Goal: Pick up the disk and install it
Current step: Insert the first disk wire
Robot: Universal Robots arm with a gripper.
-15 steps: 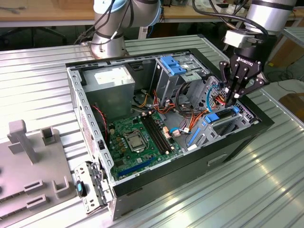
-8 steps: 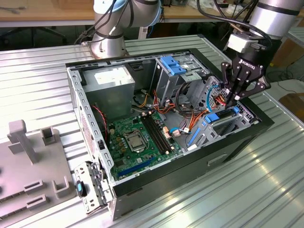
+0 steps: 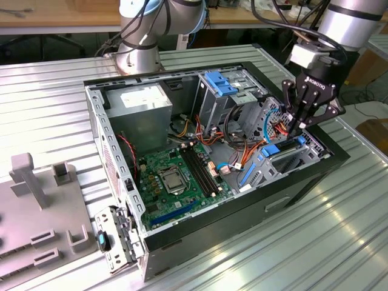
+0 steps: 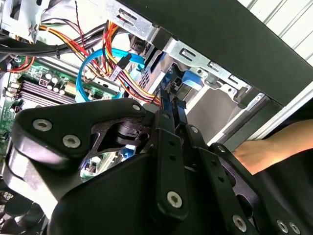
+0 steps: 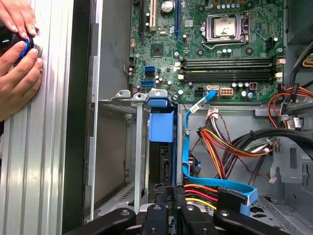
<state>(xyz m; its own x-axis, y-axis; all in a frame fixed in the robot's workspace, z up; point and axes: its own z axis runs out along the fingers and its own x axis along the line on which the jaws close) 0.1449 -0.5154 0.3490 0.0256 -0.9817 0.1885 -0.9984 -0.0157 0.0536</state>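
**Q:** Where is the disk (image 3: 286,156) sitting?
**A:** It is lying inside the open computer case (image 3: 230,221), in the drive bay at the corner toward the exterior view's right. Its blue rails are showing near the gripper's fingertips.

**Q:** What is the gripper (image 3: 295,129) doing?
**A:** It is reaching down into that bay, directly over the disk. Its fingers (image 4: 165,122) are lying close together, almost touching. Whether they are pinching the disk's edge cannot be told.

**Q:** Is anything else happening?
**A:** A person's hands (image 5: 17,58) are resting on the ribbed metal table (image 5: 49,147) beside the case, holding a small dark object (image 5: 10,43).
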